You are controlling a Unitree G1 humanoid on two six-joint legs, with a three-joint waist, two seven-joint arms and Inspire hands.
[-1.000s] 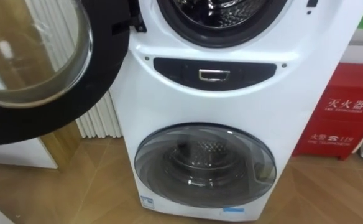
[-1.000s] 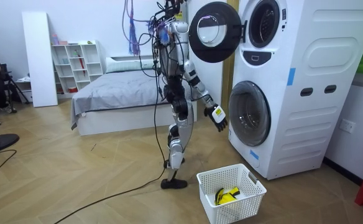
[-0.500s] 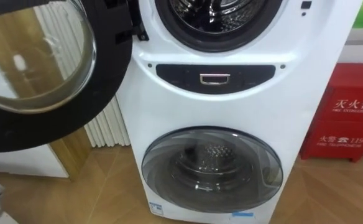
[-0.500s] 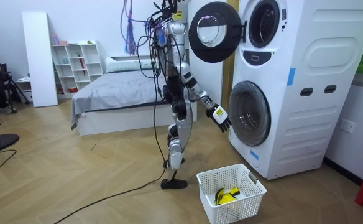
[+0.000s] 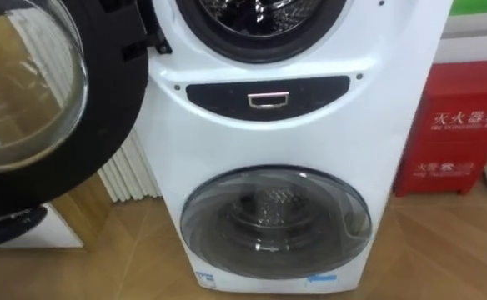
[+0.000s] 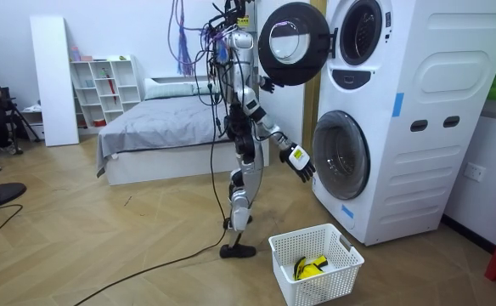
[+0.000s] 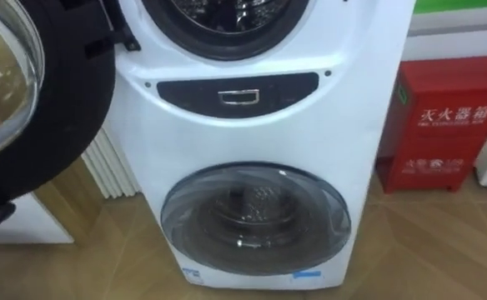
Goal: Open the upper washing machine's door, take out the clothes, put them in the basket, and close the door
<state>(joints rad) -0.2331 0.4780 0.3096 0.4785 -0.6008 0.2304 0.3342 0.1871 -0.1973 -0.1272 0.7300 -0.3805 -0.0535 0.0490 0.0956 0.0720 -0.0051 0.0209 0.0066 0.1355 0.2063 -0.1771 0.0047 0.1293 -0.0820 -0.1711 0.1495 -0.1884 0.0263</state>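
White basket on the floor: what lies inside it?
A yellow and black item lies inside the white basket. Its near wall covers the rest of the bottom, so more cannot be seen.

Robot's upright on the wooden floor point(image 6: 104, 246), facing the tall white stacked washing machine point(image 6: 426, 93). Its black-rimmed round upper door point(image 6: 292, 42) hangs wide open; the round glass lower door point(image 6: 341, 155) is closed. Right hand point(image 6: 297, 161) reaches low toward that lower door, fingers loose; left hand point(image 6: 267, 83) is up by the open door's rim. White plastic lattice basket point(image 6: 333, 286) beside its feet, a yellow-and-black item point(image 6: 310, 266) inside.
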